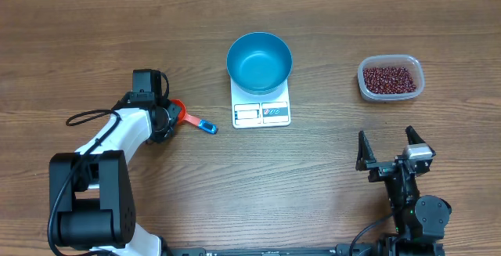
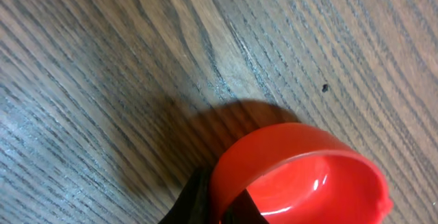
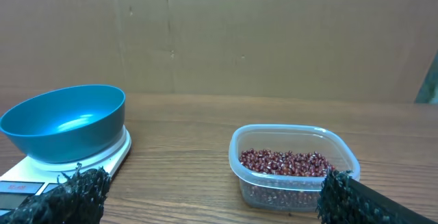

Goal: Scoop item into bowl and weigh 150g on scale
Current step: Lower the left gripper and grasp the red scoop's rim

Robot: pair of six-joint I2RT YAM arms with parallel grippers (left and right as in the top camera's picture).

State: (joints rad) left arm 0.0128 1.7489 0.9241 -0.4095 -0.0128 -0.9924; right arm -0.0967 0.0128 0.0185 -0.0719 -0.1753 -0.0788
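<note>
Red scoop (image 2: 301,176) in left claw (image 1: 173,116), blue handle tip (image 1: 208,127) near scale (image 1: 262,113) edge

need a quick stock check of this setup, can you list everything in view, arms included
bowl: 1, blue, on the scale, empty
scale: 1, white, middle of the table, under the bowl
tub: 1, clear plastic, right of the scale
beans: many, dark red-brown, inside the tub
scoop: 1, red with a blue handle end, left of the scale
table: 1, brown wood, under everything
left gripper: 1, black, shut on the scoop at its red cup
right gripper: 1, black, open, near edge on the right, below the tub, holding nothing
</note>
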